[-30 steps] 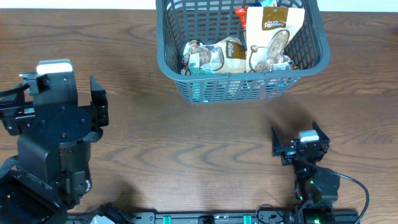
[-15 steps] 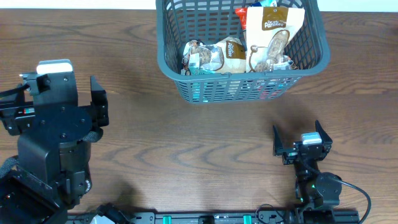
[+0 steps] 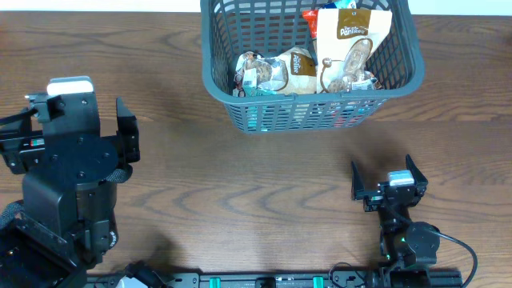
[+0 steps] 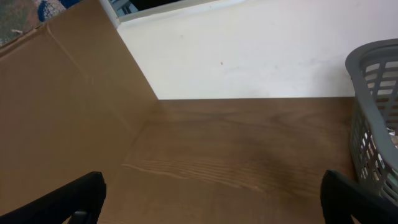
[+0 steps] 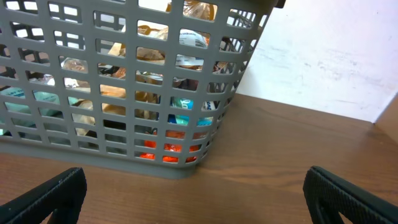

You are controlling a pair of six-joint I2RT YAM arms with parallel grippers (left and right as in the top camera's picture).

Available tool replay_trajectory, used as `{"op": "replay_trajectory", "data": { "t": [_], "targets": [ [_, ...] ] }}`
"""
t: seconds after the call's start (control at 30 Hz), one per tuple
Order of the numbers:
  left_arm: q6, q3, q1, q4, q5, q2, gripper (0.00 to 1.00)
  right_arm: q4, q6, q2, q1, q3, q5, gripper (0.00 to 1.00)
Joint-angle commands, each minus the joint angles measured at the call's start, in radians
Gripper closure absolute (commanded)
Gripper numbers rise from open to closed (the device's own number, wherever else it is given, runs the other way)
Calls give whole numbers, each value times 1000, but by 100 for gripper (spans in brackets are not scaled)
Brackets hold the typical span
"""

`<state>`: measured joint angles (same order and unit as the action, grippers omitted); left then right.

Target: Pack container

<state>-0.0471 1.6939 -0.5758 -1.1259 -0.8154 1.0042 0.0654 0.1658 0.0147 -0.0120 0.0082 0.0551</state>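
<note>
Overhead: the container (image 3: 308,98) sits top centre of the frame on the wooden table (image 3: 240,192). Snack packets (image 3: 352,44) are inside, a tan one propped upright at right and another lying at left. Lower right of frame, the right gripper (image 3: 386,178) has its jaws spread wide and nothing held, facing the lattice wall. At frame left, well apart from the basket, the left gripper (image 4: 214,202) is also spread wide and empty. A cardboard panel (image 4: 62,106) fills the left of its wrist view.
</note>
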Motion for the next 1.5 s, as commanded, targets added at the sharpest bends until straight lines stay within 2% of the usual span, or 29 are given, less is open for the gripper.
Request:
{"op": "replay_trajectory", "data": {
  "t": [0.0, 0.6, 0.77, 0.93, 1.03, 1.27, 1.47],
  "targets": [
    [10, -1, 5, -3, -7, 1, 1, 4, 8, -10, -8, -3, -6, 1],
    [10, -1, 5, -4, -8, 1, 1, 4, 8, -10, -8, -3, -6, 1],
    [9, -2, 5, -62, 9, 0, 1, 4, 8, -10, -8, -3, -6, 1],
    [9, -34, 6, -44, 219, -29, 1, 4, 8, -10, -8, -3, -6, 1],
    [10, -97, 35, 54, 379, -81, 1, 4, 8, -10, -8, -3, -6, 1],
    [15, -397, 230, 399, 693, -298, 2, 4, 8, -10, -8, -3, -6, 1],
    [147, -706, 413, 605, 863, -517, 2, 4, 8, -10, -8, -3, -6, 1]
  ]
}}
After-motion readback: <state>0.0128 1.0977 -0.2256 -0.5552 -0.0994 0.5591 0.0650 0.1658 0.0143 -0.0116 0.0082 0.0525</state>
